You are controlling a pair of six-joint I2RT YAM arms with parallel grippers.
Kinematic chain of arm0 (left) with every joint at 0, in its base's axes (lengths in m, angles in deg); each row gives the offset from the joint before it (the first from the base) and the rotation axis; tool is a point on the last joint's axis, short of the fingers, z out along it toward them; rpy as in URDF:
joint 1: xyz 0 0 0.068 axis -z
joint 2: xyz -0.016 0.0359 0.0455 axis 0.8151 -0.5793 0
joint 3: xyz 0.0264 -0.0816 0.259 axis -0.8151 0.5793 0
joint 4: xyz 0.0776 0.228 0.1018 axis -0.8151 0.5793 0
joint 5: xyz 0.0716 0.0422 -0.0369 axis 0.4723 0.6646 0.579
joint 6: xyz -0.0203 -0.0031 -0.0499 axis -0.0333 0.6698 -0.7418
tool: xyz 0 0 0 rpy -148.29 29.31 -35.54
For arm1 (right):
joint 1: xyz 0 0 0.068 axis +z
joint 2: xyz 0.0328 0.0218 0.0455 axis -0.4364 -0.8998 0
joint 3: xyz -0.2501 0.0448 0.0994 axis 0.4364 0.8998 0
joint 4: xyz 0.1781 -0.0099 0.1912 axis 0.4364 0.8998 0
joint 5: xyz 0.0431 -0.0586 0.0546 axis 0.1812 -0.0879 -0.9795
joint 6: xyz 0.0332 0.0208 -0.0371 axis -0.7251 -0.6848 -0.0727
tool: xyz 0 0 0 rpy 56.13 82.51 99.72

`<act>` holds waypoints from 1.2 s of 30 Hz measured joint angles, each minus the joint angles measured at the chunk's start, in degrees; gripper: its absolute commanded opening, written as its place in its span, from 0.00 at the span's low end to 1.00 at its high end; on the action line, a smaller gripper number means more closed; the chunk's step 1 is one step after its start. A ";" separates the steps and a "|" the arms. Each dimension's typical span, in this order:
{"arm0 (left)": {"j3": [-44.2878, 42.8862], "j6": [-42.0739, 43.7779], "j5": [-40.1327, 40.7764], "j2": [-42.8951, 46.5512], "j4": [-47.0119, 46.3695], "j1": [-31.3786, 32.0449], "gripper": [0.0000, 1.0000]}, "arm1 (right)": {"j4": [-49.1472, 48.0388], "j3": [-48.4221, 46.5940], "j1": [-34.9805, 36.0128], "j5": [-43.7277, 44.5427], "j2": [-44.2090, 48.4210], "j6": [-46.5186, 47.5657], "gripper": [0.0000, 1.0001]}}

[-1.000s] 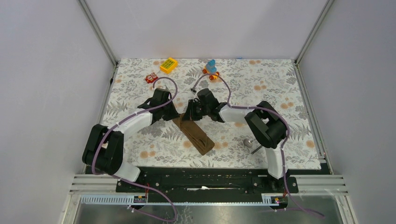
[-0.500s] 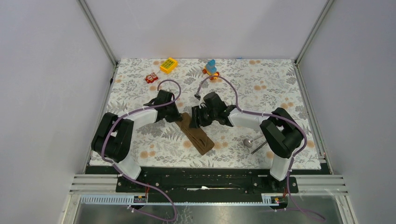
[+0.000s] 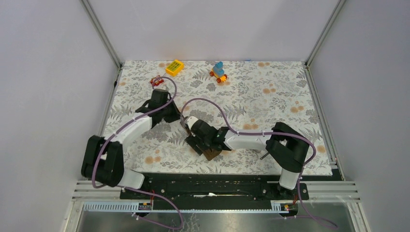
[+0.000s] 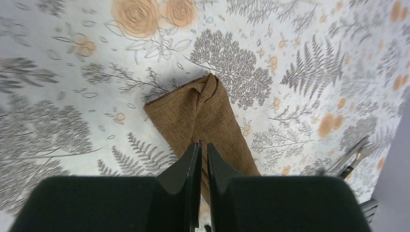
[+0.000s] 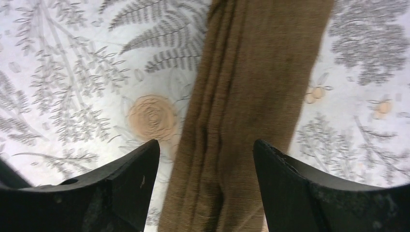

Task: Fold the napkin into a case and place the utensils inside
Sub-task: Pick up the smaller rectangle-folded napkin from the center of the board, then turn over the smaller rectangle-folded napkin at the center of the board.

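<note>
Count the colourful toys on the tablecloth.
3: a yellow block at the far edge, a blue wheeled toy to its right, a red toy nearer, by the left arm. More may be hidden.

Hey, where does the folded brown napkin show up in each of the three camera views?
Top external: napkin lower centre, lying diagonally.
Left wrist: napkin centre, lying diagonally.
Right wrist: napkin centre, running top to bottom.
Shared landmark: floral tablecloth under it.

top external: high behind the arm bases, looking down over the whole tabletop (image 3: pixel 270 96);
wrists: close, facing down;
shared: the napkin (image 4: pixel 203 111), centre frame
</note>
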 measured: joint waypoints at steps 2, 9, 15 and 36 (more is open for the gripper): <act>0.02 0.00 -0.13 3.80 1.57 -1.99 0.13 | 0.39 -0.42 0.26 2.95 -0.13 1.22 0.76; 2.60 0.00 -0.59 12.33 5.57 -7.89 0.13 | -0.42 -1.29 2.45 10.54 -2.91 3.28 0.73; 4.83 0.00 -1.03 15.54 9.01 -8.85 0.13 | -2.27 -2.43 5.84 15.15 -5.62 2.23 0.44; 3.52 0.00 -1.22 25.09 14.78 -9.92 0.13 | -11.43 2.78 -10.82 -26.18 8.26 -22.97 0.00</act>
